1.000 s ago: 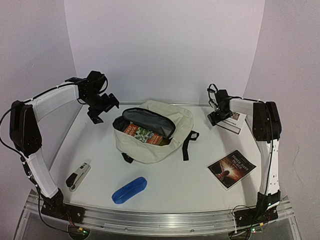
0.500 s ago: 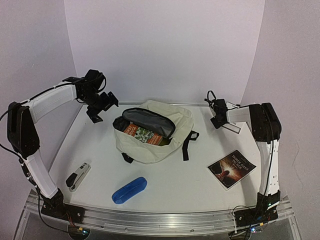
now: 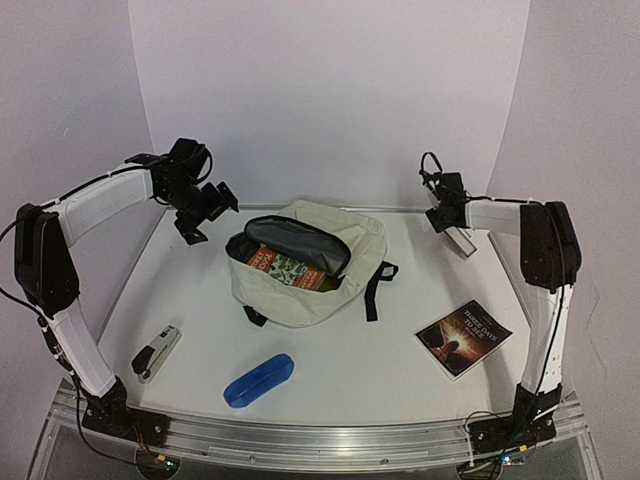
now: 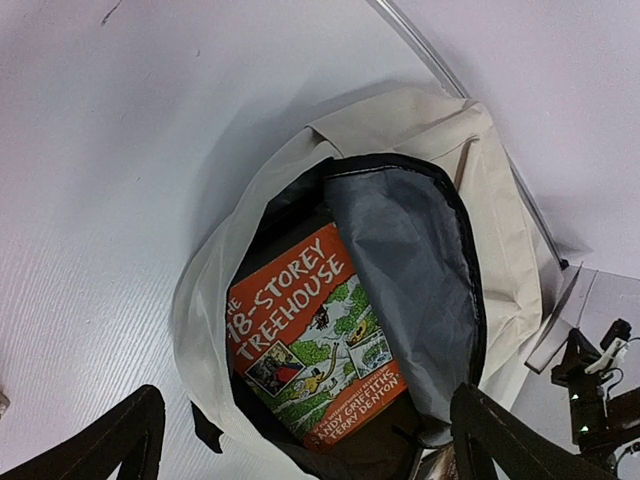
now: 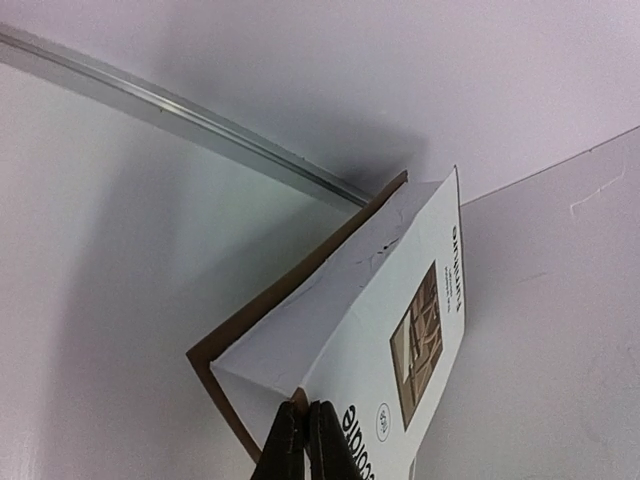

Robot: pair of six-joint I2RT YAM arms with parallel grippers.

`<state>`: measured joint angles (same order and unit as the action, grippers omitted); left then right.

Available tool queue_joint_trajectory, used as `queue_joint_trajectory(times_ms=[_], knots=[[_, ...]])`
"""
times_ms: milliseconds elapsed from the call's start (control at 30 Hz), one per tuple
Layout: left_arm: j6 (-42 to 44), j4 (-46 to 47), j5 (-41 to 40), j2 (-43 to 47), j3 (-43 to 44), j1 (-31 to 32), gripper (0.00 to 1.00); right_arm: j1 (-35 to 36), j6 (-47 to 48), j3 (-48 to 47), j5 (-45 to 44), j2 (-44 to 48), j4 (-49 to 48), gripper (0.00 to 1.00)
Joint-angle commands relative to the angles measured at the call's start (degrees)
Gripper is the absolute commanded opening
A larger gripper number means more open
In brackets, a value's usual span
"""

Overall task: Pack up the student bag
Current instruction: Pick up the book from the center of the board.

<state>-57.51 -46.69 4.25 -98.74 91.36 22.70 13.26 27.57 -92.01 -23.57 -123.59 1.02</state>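
The student bag (image 3: 352, 240) lies at the table's middle, cream fabric with its mouth unzipped, and the left wrist view looks down into the bag (image 4: 500, 190). An orange book (image 3: 288, 268) sits inside, its cover (image 4: 310, 340) reading "Treehouse". My left gripper (image 3: 205, 213) hovers open to the left of the bag, nothing between its fingers (image 4: 305, 400). Near the back right corner, my right gripper (image 3: 446, 213) is shut on the corner of a white booklet (image 3: 462, 240). That booklet (image 5: 400, 290) hangs tilted from the jaws (image 5: 305, 425).
A dark paperback (image 3: 463, 337) lies at the right front. A blue pencil case (image 3: 259, 379) rests near the front edge, and a stapler (image 3: 157, 352) lies at the left front. The bag's black strap (image 3: 373, 290) trails toward the front. A metal rail (image 5: 180, 110) edges the back.
My right gripper has closed on the white booklet and raised it off the table, tilting it on edge. The left arm has barely shifted.
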Motion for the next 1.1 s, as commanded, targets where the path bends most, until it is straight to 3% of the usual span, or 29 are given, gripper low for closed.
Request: queue_joint_trajectory(times_ms=[0, 567, 733, 867, 1067], knots=[[4.1, 2.0, 2.1, -0.4, 3.4, -0.1, 1.00, -0.5, -3.3, -5.2, 7.1, 8.8, 7.3, 0.00], [17.2, 9.9, 12.4, -4.8, 10.3, 1.0, 1.00, -0.5, -8.6, -24.3, 40.7, 19.7, 32.7, 0.00], [26.1, 13.4, 17.9, -6.4, 13.1, 2.6, 1.00, -0.4, -6.5, -28.8, 50.6, 21.6, 38.2, 0.00], [32.8, 14.9, 19.6, -7.7, 16.0, 4.7, 1.00, 0.2, -6.0, -30.0, 55.4, 23.1, 40.9, 0.00], [32.6, 16.5, 18.6, -12.4, 23.2, 10.1, 1.00, 4.1, -13.0, -31.6, 57.2, 23.4, 40.3, 0.00]])
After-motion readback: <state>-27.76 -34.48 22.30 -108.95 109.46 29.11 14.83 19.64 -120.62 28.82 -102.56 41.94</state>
